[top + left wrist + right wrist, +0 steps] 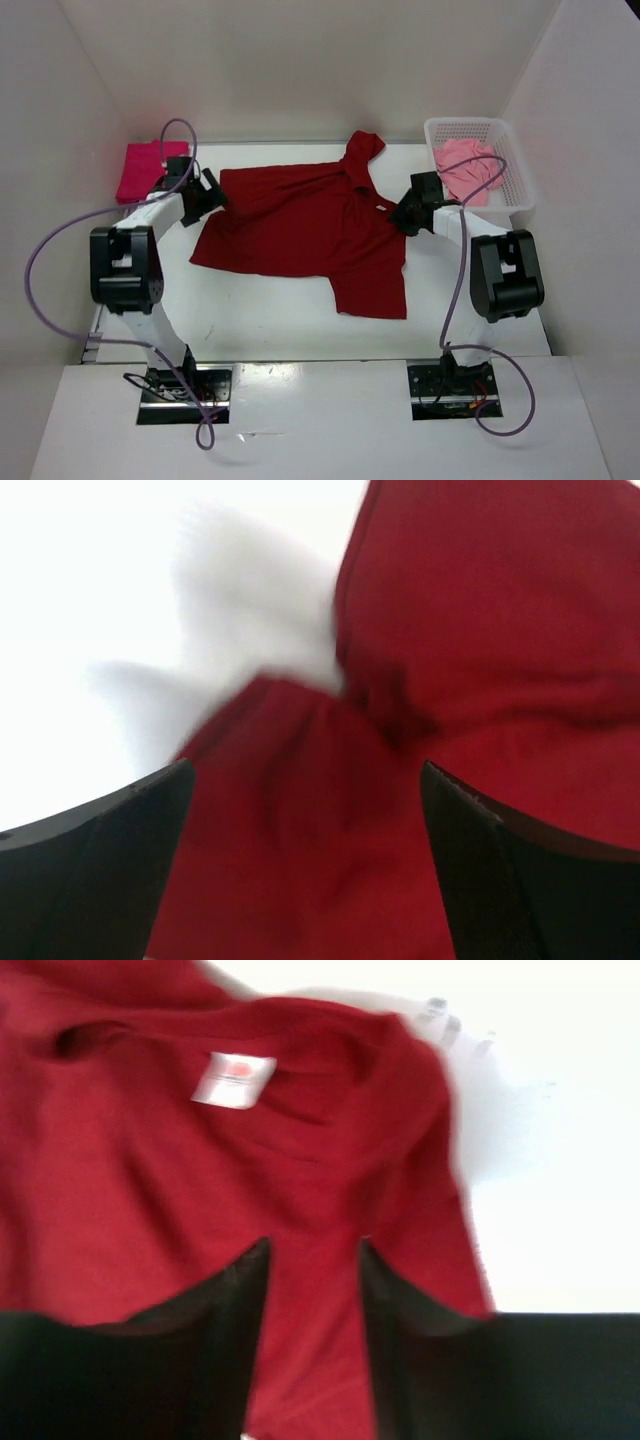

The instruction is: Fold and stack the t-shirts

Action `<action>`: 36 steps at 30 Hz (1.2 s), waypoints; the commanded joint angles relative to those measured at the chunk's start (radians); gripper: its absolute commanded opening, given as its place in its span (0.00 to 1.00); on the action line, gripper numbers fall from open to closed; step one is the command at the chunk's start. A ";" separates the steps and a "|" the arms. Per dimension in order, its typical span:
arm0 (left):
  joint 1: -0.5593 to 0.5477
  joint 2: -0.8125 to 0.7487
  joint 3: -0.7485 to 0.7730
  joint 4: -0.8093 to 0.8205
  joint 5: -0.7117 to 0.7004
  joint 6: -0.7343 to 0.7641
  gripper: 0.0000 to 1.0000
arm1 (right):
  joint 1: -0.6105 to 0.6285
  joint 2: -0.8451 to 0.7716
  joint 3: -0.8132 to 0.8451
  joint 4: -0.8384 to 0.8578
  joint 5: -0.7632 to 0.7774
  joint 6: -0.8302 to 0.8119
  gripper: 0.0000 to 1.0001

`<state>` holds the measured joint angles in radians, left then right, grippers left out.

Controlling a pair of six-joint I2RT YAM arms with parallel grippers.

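While the left arm is stretching forward from its base with its elbow raised, the left gripper point(212, 193) is hovering at the left edge of the dark red t-shirt point(300, 235), by the bottom hem. Its fingers point(110, 830) are standing wide apart, with rumpled red cloth lying below the gap and nothing pinched. The right arm is mirroring that pose, bending inward so that the right gripper point(403, 215) is sitting over the shirt's right side, near the collar. Its fingers point(230, 1290) are showing only a narrow gap, and red cloth is showing through it. A white neck label point(232, 1080) is lying just beyond them.

The dark red t-shirt is lying spread across the middle of the white table point(270, 320), collar pointing to the right. The magenta-pink t-shirt point(140, 172) is sitting folded in the far left corner, just behind the left gripper. In the far right corner, the white mesh basket point(520, 170) is holding the crumpled salmon-pink t-shirt point(462, 165).
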<state>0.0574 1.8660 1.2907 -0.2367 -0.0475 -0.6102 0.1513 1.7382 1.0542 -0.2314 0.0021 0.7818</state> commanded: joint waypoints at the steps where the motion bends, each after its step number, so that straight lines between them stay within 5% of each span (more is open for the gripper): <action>1: 0.041 -0.203 -0.102 -0.018 -0.008 -0.014 1.00 | 0.005 -0.135 0.006 0.015 -0.028 0.005 0.49; 5: 0.131 -0.381 -0.256 -0.021 0.133 -0.054 1.00 | 0.005 -0.209 -0.003 -0.038 -0.086 -0.041 0.55; 6: 0.169 -0.411 -0.330 -0.021 0.165 -0.075 0.60 | 0.005 -0.248 -0.026 -0.048 -0.100 -0.053 0.55; 7: 0.183 -0.462 -0.361 -0.021 0.201 -0.126 0.35 | 0.014 -0.271 -0.036 -0.057 -0.100 -0.074 0.51; 9: 0.183 -0.491 -0.424 -0.032 0.201 -0.187 0.06 | 0.014 -0.307 -0.054 -0.100 -0.134 -0.099 0.33; 12: 0.183 -0.479 -0.433 -0.078 0.178 -0.227 0.04 | 0.028 -0.328 -0.077 -0.155 -0.158 -0.131 0.17; 15: 0.183 -0.488 -0.421 -0.156 0.136 -0.290 0.07 | 0.070 -0.338 -0.095 -0.181 -0.186 -0.131 0.14; 20: 0.183 -0.643 -0.514 0.020 0.267 -0.164 0.08 | 0.212 -0.371 -0.095 -0.180 -0.125 -0.073 0.14; 21: 0.183 -0.680 -0.556 0.095 0.293 -0.164 0.16 | 0.238 -0.385 -0.105 -0.171 -0.123 -0.050 0.16; 25: 0.183 -0.546 -0.480 -0.021 0.467 -0.080 0.16 | 0.278 -0.385 -0.146 -0.122 -0.420 0.058 0.00; 29: 0.150 -0.575 -0.484 -0.264 0.436 -0.130 0.16 | 0.453 -0.524 -0.174 -0.157 -0.283 0.174 0.00; 36: -0.126 -0.844 -0.767 -0.175 0.589 -0.510 0.16 | 0.422 -0.525 -0.182 -0.086 -0.313 0.247 0.26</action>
<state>-0.0071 1.0477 0.6247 -0.4191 0.4339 -0.9222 0.5739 1.1603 0.8288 -0.3717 -0.3035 0.9768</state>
